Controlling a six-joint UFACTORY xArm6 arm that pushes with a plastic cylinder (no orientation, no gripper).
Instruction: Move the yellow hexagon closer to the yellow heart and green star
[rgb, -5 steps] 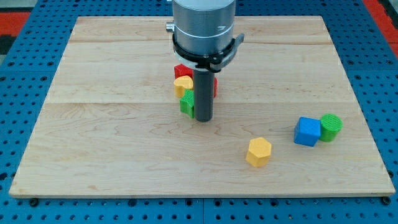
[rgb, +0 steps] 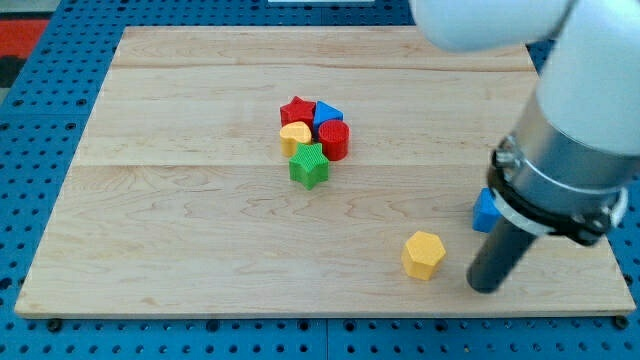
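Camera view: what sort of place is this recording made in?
Most likely a robotics lab bench. A wooden board lies on a blue perforated surface, my tip is just to the right of the yellow hexagon, and small toy blocks such as the green star and yellow heart are clustered mid-board.

Colours on the pale wood bench

Yellow hexagon, yellow heart, green star, red star, blue block, red cylinder, another blue block; blue pegboard surrounds the bench; my tip is dark grey.
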